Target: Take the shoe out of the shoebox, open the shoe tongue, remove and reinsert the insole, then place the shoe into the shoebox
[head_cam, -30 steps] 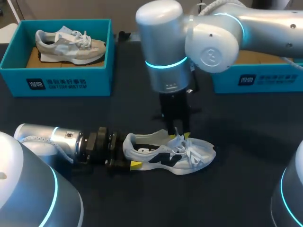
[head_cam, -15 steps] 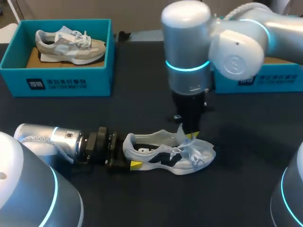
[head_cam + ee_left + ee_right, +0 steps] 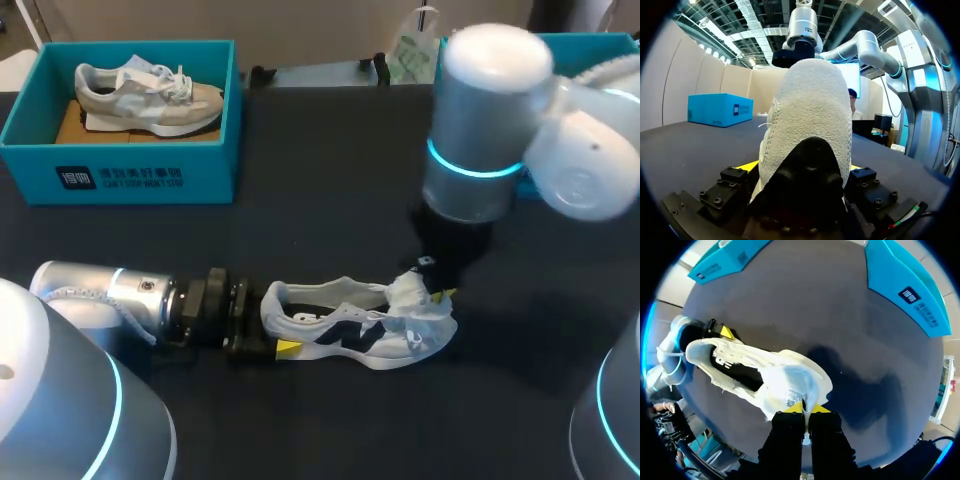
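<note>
spanning the head view, dark table (image 3: 330, 170) carries a teal shoebox (image 3: 140, 175) at 10 o'clock with a grey shoe (image 3: 150, 95) inside. second teal box (image 3: 905, 285) sits at 2 o'clock, partly behind the right arm. white-and-black shoe (image 3: 350, 330) stands on its sole near 6 o'clock, outside both boxes, toe pointing to 3 o'clock. left gripper (image 3: 268, 325) comes in from 9 o'clock, fingers clamped on the heel from both sides. right gripper (image 3: 806, 409) hangs over the forefoot, yellow tips squeezed together, pinching the tongue (image 3: 790, 385), which is folded toward the toe.
</note>
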{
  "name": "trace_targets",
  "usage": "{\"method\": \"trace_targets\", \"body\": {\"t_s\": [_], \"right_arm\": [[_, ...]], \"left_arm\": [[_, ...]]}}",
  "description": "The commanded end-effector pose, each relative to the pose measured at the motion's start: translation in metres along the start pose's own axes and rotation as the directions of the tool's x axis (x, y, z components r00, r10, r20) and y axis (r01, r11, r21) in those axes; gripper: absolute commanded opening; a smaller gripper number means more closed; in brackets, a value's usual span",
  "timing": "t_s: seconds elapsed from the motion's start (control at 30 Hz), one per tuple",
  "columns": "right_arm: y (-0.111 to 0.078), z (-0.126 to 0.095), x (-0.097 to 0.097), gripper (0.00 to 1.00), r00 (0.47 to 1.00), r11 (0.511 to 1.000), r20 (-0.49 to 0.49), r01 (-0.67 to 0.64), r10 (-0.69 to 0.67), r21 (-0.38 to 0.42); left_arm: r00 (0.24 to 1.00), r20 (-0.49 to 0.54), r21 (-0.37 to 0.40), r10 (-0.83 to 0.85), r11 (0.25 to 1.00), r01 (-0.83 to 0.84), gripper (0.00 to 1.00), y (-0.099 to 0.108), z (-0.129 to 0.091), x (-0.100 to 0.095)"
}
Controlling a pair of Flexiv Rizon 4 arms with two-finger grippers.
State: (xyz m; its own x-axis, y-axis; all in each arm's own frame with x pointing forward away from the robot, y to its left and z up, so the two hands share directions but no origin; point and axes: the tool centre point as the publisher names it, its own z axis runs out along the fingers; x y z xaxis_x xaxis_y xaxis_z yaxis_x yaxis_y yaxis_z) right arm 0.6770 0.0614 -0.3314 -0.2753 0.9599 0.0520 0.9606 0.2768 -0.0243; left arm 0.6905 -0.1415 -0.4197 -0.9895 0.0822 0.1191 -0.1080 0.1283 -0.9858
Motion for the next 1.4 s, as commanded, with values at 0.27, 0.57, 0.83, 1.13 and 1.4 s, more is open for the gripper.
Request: {"method": "trace_targets", "body": {"t_s": [0.27, 0.57, 0.83, 1.13, 1.4], "right_arm": [[-0.01, 0.025, -0.016, 0.02, 0.871, 0.991, -0.487, 0.007, -0.073, -0.135], [-0.012, 0.029, -0.021, 1.0, 0.861, 0.992, -0.504, 0.0, -0.065, -0.127], [-0.012, -0.008, -0.01, 1.0, 0.904, 0.99, -0.416, 0.044, -0.097, -0.136], [-0.01, -0.064, 0.007, 1.0, 0.964, 0.986, -0.226, 0.117, -0.141, -0.118], [0.001, -0.1, 0.032, 1.0, 0.953, 0.954, -0.071, 0.291, -0.296, -0.066]], "left_arm": [[1.0, 0.005, -0.001, 0.0, 1.0, 0.0, 0.0, 0.001, -0.001, 0.001], [1.0, 0.005, -0.001, 0.0, 1.0, 0.0, 0.0, 0.001, -0.001, 0.001], [1.0, 0.005, -0.001, 0.0, 1.0, 0.0, 0.0, 0.001, -0.001, 0.001], [1.0, 0.005, -0.001, 0.0, 1.0, 0.0, 0.0, 0.001, -0.001, 0.001], [1.0, 0.005, -0.001, 0.0, 1.0, 0.0, 0.0, 0.001, -0.001, 0.001]]}}
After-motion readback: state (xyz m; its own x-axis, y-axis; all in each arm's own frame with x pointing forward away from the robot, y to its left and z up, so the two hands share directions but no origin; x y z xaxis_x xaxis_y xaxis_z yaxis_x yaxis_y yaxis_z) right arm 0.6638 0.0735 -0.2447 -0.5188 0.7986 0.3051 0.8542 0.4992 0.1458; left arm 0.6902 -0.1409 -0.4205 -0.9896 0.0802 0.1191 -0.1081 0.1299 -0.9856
